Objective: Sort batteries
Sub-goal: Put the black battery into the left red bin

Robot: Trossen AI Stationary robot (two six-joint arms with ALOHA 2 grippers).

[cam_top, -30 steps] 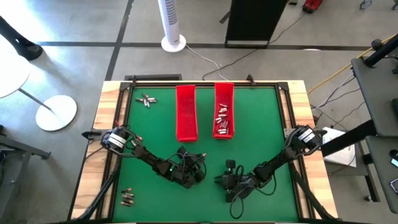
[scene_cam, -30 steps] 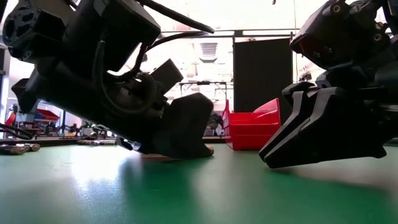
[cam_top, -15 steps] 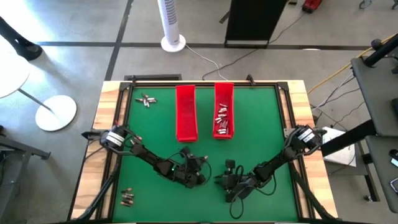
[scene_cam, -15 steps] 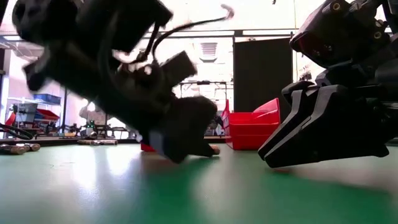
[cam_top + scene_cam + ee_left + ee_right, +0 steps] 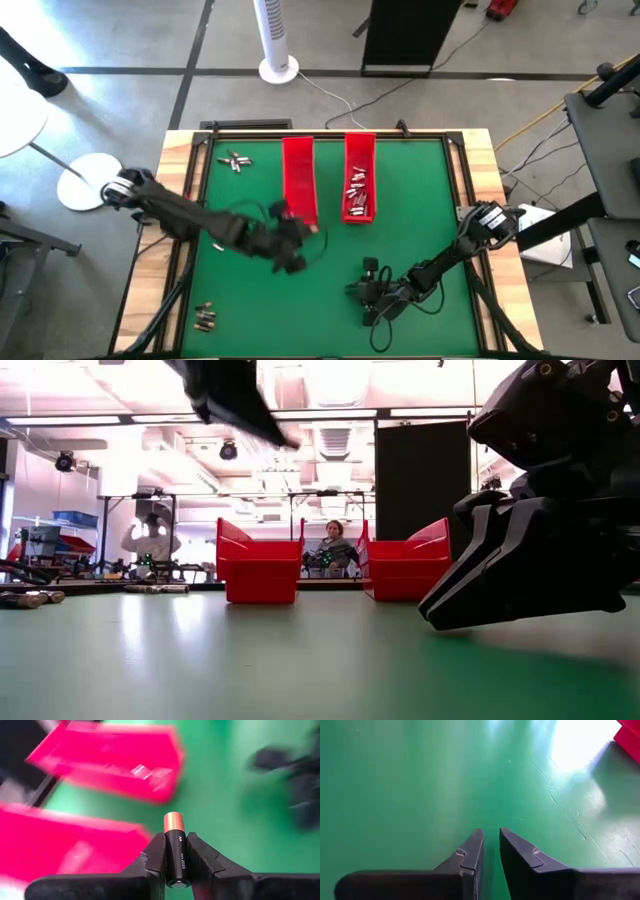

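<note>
Copper-capped and dark, one AA battery (image 5: 176, 851) is clamped between the left gripper (image 5: 175, 857) fingers, beside the left red tray's (image 5: 299, 180) near end. Nearly closed and holding nothing, the right gripper (image 5: 490, 851) hovers near the table's (image 5: 420, 210) front edge.

Counter (image 5: 420, 210): green mat, light wood rim. Two trays, left (image 5: 299, 180) and right (image 5: 360, 176), both red. Battery (image 5: 176, 851) between the left fingers (image 5: 153, 860): black body, copper end, white print. Fingers dark grey/black on both arms. Right tray cells (image 5: 357, 192) silvery. Loose cells (image 5: 236, 160) beyond the left fingers look silver-grey.
</note>
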